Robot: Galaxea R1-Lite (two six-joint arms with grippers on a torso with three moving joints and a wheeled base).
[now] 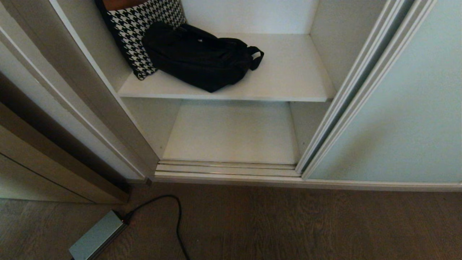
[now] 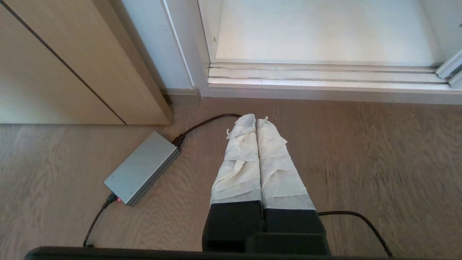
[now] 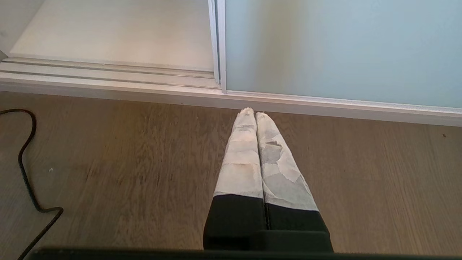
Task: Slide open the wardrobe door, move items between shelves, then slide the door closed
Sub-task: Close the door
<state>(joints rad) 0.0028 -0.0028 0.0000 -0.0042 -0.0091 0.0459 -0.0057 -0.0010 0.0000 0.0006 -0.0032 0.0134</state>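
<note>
The pale green frosted sliding wardrobe door stands pushed to the right, so the wardrobe's left half is uncovered. On the upper shelf lie a black bag and a black-and-white houndstooth bag leaning at the back left. The lower shelf is bare. Neither arm shows in the head view. My left gripper hangs shut over the wood floor in front of the floor track, holding nothing. My right gripper is shut too, low before the door's bottom frame.
A grey power brick with a black cable lies on the floor at the left, near a brown wooden door frame. The same cable loops across the floor. The grooved track runs along the wardrobe's front.
</note>
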